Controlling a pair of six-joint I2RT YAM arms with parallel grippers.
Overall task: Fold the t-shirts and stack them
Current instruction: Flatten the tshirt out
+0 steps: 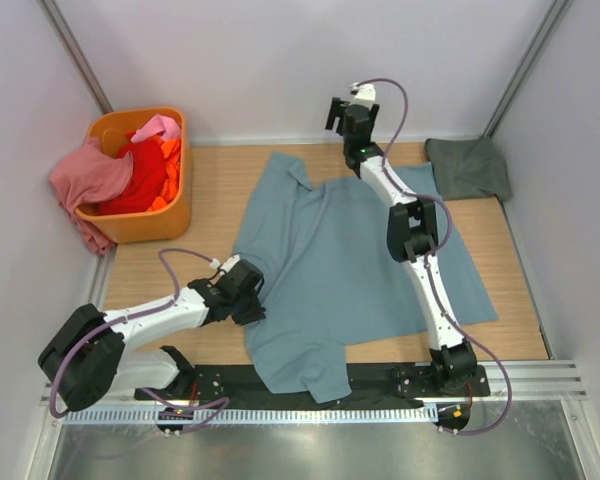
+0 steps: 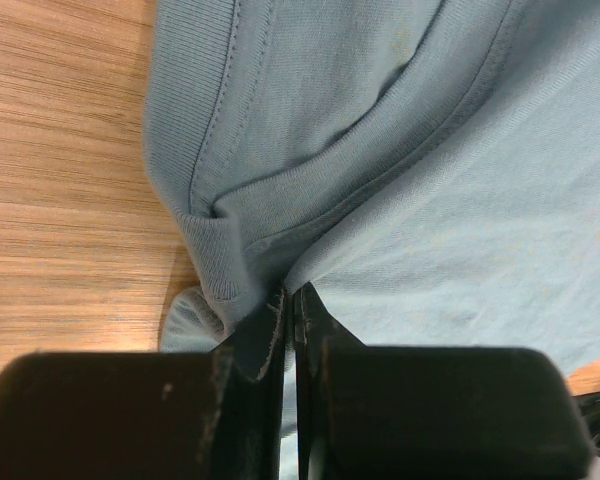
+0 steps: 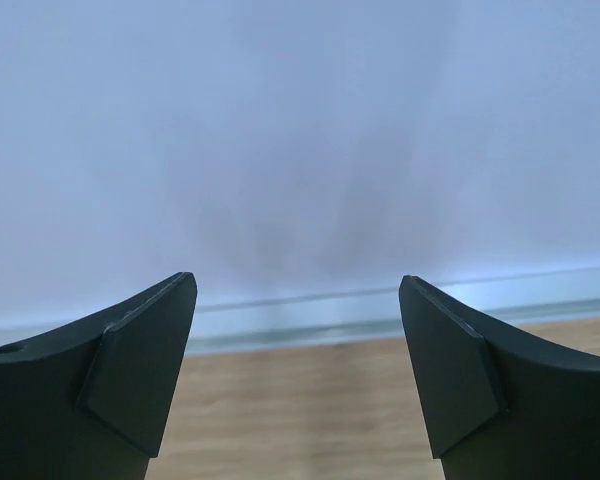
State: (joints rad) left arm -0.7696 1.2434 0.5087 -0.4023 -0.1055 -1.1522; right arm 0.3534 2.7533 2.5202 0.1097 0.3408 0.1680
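A large dusty blue-teal t-shirt lies spread on the wooden table. My left gripper is shut on its left edge near the collar; the left wrist view shows the collar rib pinched between the fingers. My right gripper is open and empty, raised at the far edge of the table and facing the back wall; its fingertips show nothing between them. A dark grey-green shirt lies folded at the far right. Pink, red and orange shirts fill the basket.
An orange plastic basket stands at the far left, the pink shirt hanging over its side. White walls close in the table on three sides. A black strip and metal rail run along the near edge by the arm bases.
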